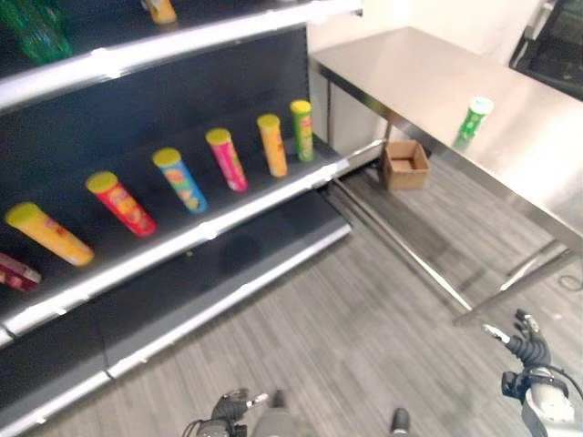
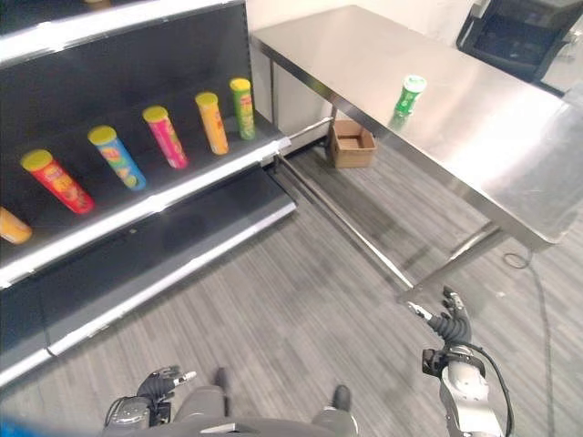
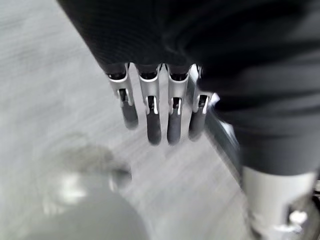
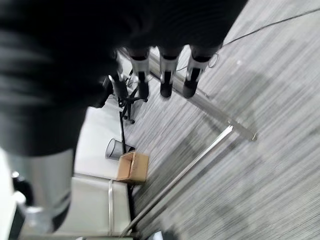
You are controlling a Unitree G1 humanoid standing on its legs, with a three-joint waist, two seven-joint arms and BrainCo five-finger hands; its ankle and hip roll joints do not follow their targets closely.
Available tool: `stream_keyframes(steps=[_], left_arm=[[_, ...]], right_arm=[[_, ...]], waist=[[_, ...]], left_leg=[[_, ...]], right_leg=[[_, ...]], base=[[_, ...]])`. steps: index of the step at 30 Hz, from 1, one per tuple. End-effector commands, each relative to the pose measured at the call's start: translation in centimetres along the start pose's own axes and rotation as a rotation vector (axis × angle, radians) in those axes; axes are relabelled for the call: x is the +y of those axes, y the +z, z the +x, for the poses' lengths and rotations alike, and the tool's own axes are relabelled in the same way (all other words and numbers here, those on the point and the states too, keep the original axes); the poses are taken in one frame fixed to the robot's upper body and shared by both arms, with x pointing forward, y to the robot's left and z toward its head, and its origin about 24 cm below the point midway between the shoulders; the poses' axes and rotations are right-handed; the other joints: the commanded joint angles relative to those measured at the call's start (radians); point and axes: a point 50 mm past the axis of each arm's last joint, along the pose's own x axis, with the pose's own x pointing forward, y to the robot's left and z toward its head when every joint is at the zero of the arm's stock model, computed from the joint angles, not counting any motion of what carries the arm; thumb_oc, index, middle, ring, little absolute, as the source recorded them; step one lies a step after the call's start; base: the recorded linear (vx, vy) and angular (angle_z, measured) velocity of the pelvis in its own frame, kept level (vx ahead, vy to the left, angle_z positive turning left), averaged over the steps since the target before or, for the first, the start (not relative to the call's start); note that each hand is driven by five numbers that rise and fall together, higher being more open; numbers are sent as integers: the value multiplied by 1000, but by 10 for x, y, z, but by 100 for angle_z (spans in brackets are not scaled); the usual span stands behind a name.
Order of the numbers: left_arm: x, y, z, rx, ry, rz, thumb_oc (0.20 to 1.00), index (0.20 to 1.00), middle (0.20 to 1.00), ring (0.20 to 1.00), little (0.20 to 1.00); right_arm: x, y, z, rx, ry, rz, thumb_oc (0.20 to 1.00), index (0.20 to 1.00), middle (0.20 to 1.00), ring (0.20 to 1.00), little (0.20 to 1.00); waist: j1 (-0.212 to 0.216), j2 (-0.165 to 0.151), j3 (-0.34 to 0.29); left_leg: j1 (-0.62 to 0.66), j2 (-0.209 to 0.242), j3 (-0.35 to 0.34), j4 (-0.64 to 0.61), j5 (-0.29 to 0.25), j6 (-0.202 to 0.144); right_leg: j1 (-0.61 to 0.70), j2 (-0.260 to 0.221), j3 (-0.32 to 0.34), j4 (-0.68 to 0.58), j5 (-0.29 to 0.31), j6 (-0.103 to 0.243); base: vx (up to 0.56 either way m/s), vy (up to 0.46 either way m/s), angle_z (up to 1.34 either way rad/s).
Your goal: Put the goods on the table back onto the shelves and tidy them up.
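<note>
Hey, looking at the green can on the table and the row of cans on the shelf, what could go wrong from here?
1. The green can stands upright, short and squat, on the smooth metal table; a glancing touch from the right hand may tip it and let it roll.
2. The shelf cans, such as the green-yellow can, stand in a close row; adding another may knock a neighbour.
3. Both hands, the left hand too, hang low and empty, far from the can.

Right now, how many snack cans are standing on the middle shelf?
7: dark red can, orange can, red can, blue can, pink can, orange-yellow can, green can, left to right. More may be hidden past the left edge.
</note>
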Motion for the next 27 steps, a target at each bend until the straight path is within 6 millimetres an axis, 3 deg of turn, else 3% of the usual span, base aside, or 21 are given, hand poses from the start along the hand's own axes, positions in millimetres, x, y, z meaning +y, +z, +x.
stream_keyframes(steps=[1, 8, 9, 17, 27], left_arm=[[-11, 15, 3, -51, -48, 79, 1000, 1000, 1000, 1000, 1000], [4, 10, 3, -30, -3, 76, 1000, 1000, 1000, 1000, 1000], [-12, -14, -2, 65, -30, 53, 1000, 1000, 1000, 1000, 1000], [-9, -17, -3, 75, -29, 52, 1000, 1000, 1000, 1000, 1000], [-5, -19, -5, 68, -23, 47, 1000, 1000, 1000, 1000, 1000]], right_arm=[[-4, 37, 19, -149, -54, -9, 1000, 1000, 1000, 1000, 1000], [-3, 31, 21, -112, -53, -13, 1000, 1000, 1000, 1000, 1000], [-20, -22, 16, 159, -80, -84, 1000, 1000, 1000, 1000, 1000], [-11, -18, 17, 136, -45, -89, 1000, 1000, 1000, 1000, 1000], [-6, 17, 23, -35, 5, -179, 1000, 1000, 1000, 1000, 1000]], waist=[[-9, 4, 31], [-6, 7, 25], [-11, 46, -8], [2, 35, -18], [14, 26, -19]], left_leg=[[66, -8, 35, -104, -8, 1], [135, -14, 51, -176, 5, 15], [209, 76, 123, -193, 18, -50], [236, 64, 129, -205, 8, -36], [240, 55, 125, -208, -1, -21]], right_leg=[[-24, 187, -80, 38, -43, -84], [-30, 170, -57, 86, -56, -75], [63, 203, -83, 38, -115, -106], [78, 187, -81, 46, -112, -95], [75, 178, -71, 34, -95, -79]], base=[[54, 105, 5], [36, 105, -11], [12, 52, -7], [35, 42, -3], [18, 35, 1]])
